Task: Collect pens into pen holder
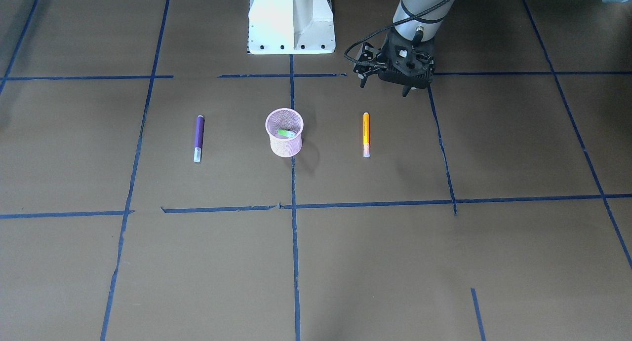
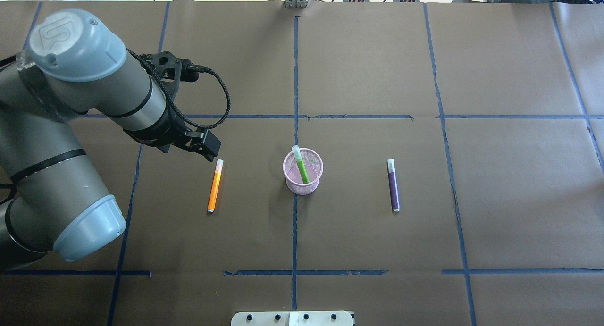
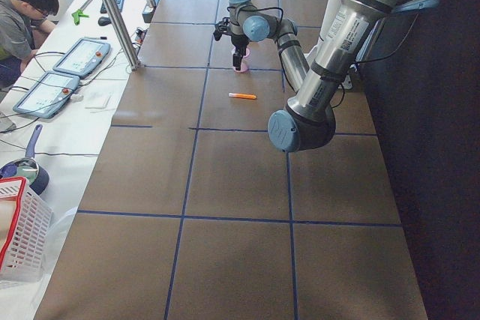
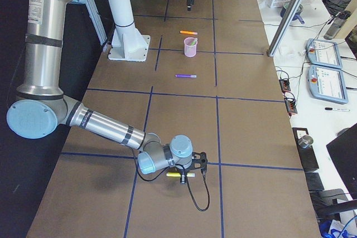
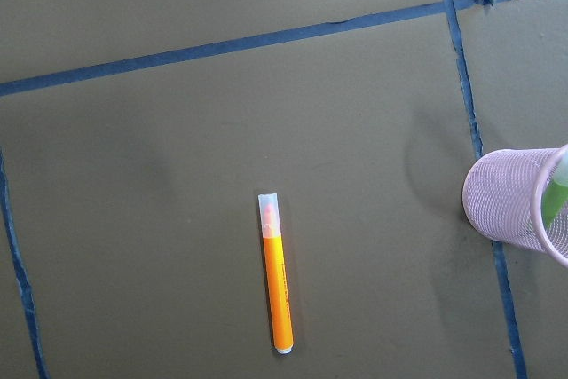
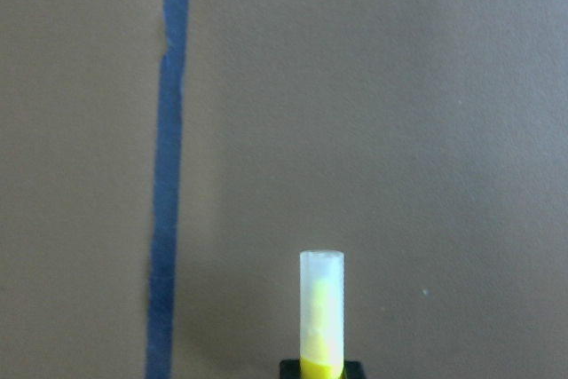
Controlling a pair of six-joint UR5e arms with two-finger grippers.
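Observation:
The pink mesh pen holder (image 2: pixel 303 184) stands upright mid-table, also in the front view (image 1: pixel 285 144), with a green pen (image 2: pixel 300 168) leaning inside it. An orange pen (image 2: pixel 214 187) lies flat to its left, and shows in the left wrist view (image 5: pixel 276 286). A purple pen (image 2: pixel 393 184) lies flat to its right. My left gripper (image 1: pixel 385 86) hovers open and empty beyond the orange pen's capped end. My right gripper (image 6: pixel 319 370) is at the table's far right end (image 4: pixel 192 172), shut on a yellow pen (image 6: pixel 321 312) held low over the table, cap pointing away.
The white robot base (image 1: pixel 291 20) stands at the table's edge on the near side of the holder. Blue tape lines (image 2: pixel 295 104) grid the brown table. An operator (image 3: pixel 22 20) sits with tablets (image 3: pixel 79 56) beyond the far side. A white basket (image 3: pixel 19 237) is nearby.

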